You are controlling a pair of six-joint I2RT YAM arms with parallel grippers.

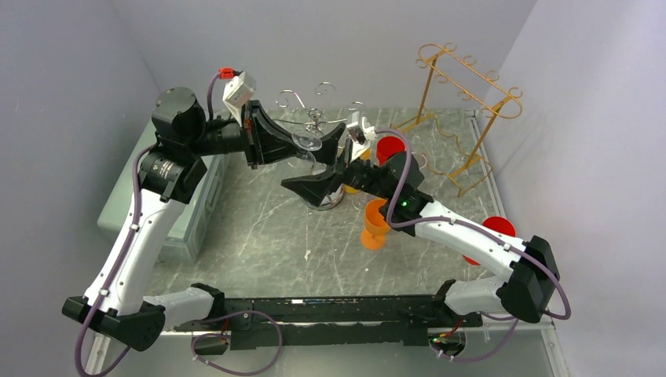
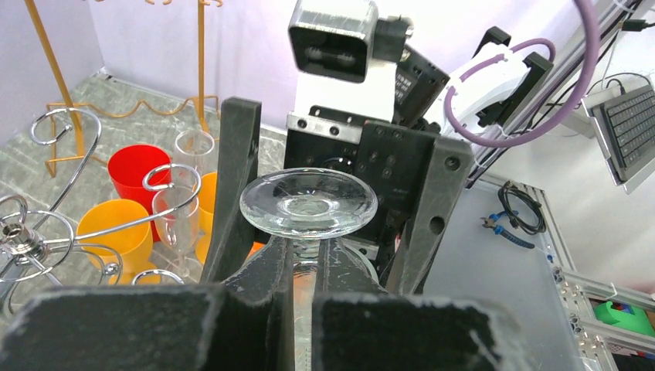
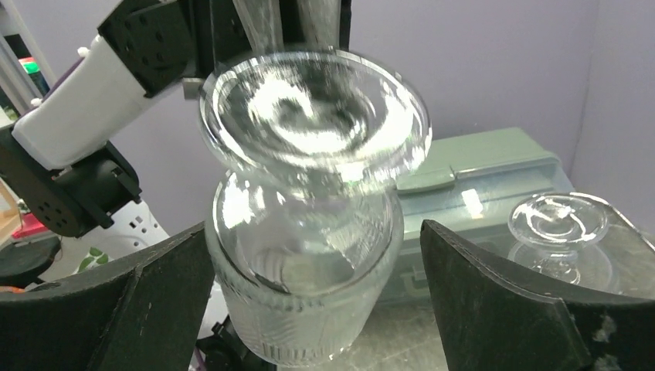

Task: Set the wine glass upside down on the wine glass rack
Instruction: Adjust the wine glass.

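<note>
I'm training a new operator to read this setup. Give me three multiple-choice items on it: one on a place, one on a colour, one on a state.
1. Where on the table does the gold rack stand in the top view?
A. back right
B. near left
C. dead centre

2. What colour is the cup standing beside the right arm's forearm?
A. blue
B. green
C. orange

3. How is the right gripper?
A. shut on the stem
B. open, fingers on either side of the wine glass bowl
C. shut on a cup

Key:
1 A, the gold rack stands by the far right wall.
2 C, the cup is orange.
3 B, the right gripper has its fingers spread wide, with the wine glass between them.
</note>
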